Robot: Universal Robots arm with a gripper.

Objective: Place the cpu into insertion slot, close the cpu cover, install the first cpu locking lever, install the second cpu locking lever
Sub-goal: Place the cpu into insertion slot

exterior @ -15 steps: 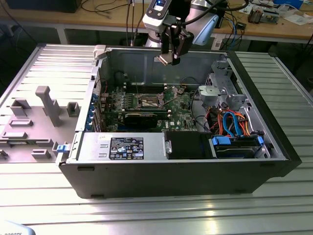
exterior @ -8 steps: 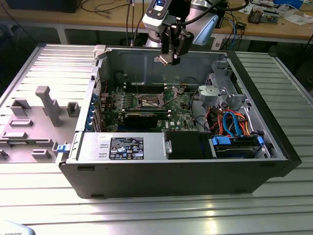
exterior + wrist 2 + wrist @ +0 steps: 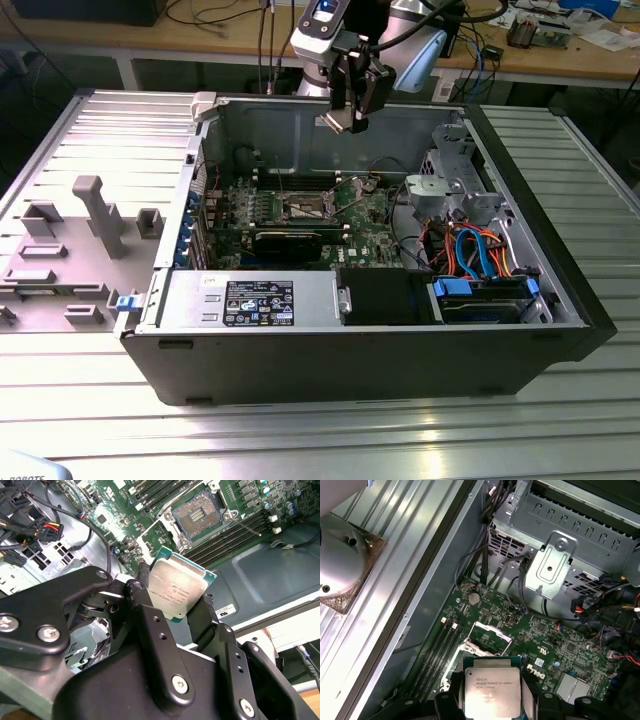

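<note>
Cpu (image 3: 177,587), silver top facing both wrist cameras and a thin green rim showing at its edge, sits clamped between the two black fingers (image 3: 141,592) of the gripper (image 3: 175,599), which pinch it at opposite sides. In the first wrist view the same chip (image 3: 492,692) fills the gap of the gripper (image 3: 492,702). It hangs in the air over the motherboard (image 3: 372,218), well apart from the socket (image 3: 199,514) below.

That socket lies open, its contact field bare inside a metal frame. A thin wire lever (image 3: 246,527) runs beside it, across the memory slots. How the cover stands I cannot tell.

In the exterior view the gripper (image 3: 342,118) hovers over the far part of the open case (image 3: 400,360), a little far and to the exterior view's right of the socket (image 3: 305,208). Near the socket lies a long black card (image 3: 288,243). A metal drive cage (image 3: 450,185) and orange and blue cables (image 3: 480,250) take up the case's right side, and a power supply (image 3: 240,300) its near left. The case rests on a ribbed metal table (image 3: 320,430), with a grey fixture tray (image 3: 70,250) to the left.
</note>
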